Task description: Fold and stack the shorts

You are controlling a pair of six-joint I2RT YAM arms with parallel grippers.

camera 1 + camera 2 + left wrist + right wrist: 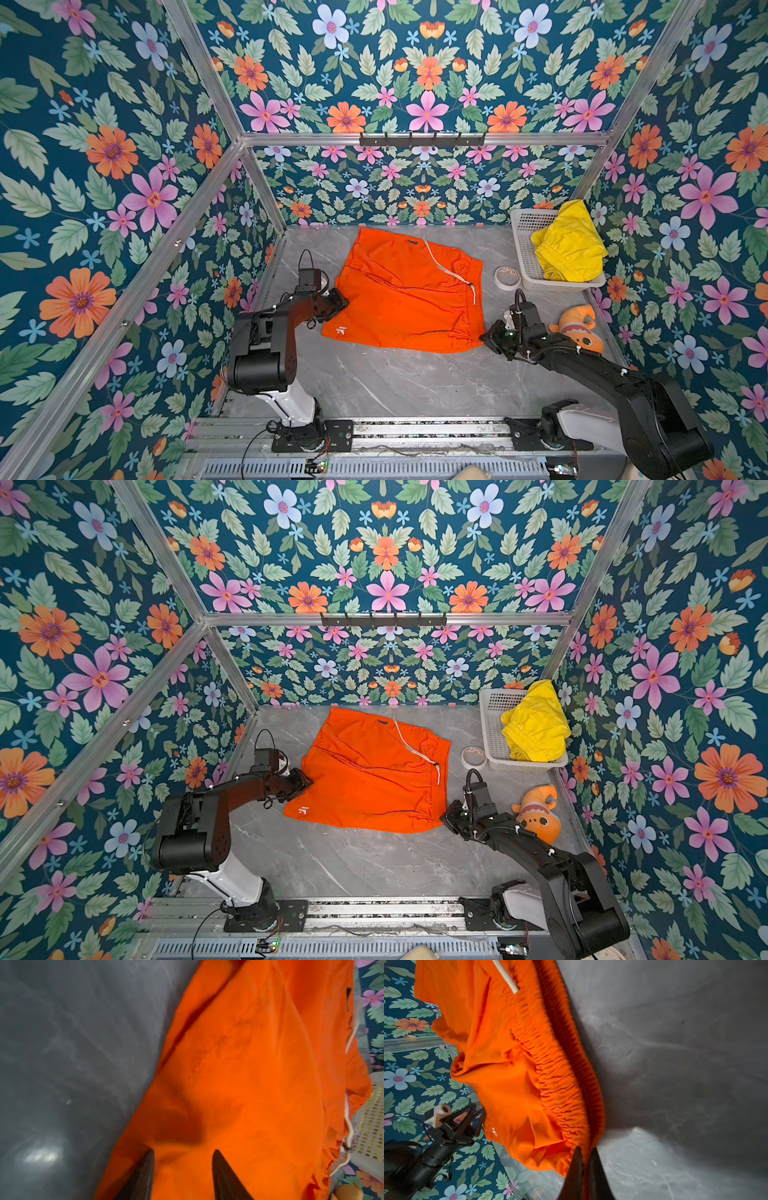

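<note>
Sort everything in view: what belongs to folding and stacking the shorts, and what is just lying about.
Belongs to the job: orange shorts, spread flat; yellow shorts, bunched in the white basket; right claw, shut on the orange waistband; left claw, open over the orange fabric.

Just lying about: white basket itself; tape roll; plush fish toy.

Bright orange shorts, yellow shorts, white basket, grey marbled table, teal floral walls
</note>
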